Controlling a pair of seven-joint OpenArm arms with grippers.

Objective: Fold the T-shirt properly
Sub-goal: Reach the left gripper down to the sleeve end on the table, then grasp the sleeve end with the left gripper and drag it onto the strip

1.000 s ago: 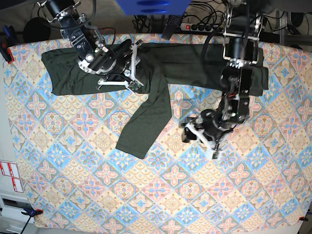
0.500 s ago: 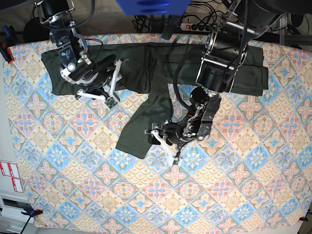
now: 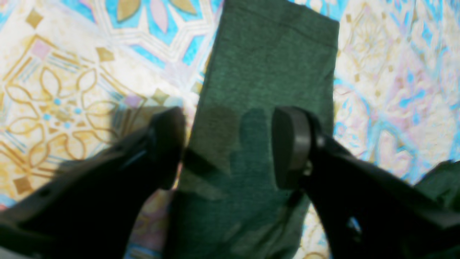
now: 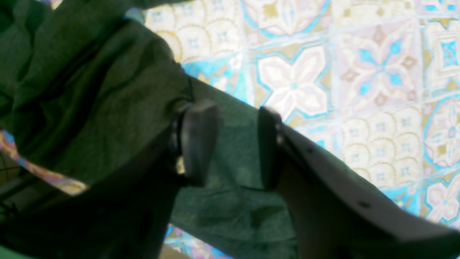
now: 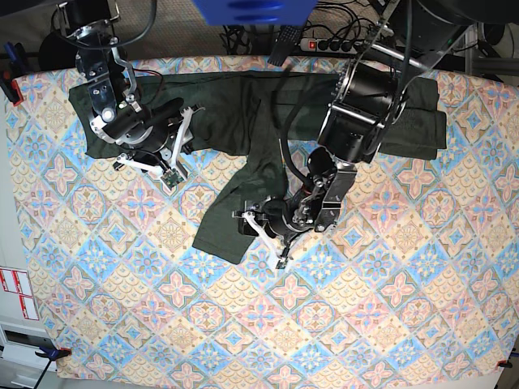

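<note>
The shirt (image 5: 268, 113) is lying spread across the far side of the patterned cloth (image 5: 340, 324), its body stretching from left to right in the base view, while one sleeve (image 5: 243, 194) is running down and to the left from the middle, ending in a cuff on the cloth. The left gripper (image 5: 261, 233) is hovering at that cuff end; in its wrist view the sleeve (image 3: 262, 118) is lying flat between the two dark fingers (image 3: 291, 147), which are standing apart on either side of the fabric, released and pinching nothing. Whether the fingertips are touching the cloth cannot be told. The right gripper (image 5: 172, 156) is sitting over the lower edge of the shirt's left part. In its wrist view the fingers (image 4: 199, 136) are also standing apart, unclenched, with a flat strip of green fabric (image 4: 237, 144) showing in the gap and a bunched fold of shirt (image 4: 90, 93) lying just beside the left finger.
</note>
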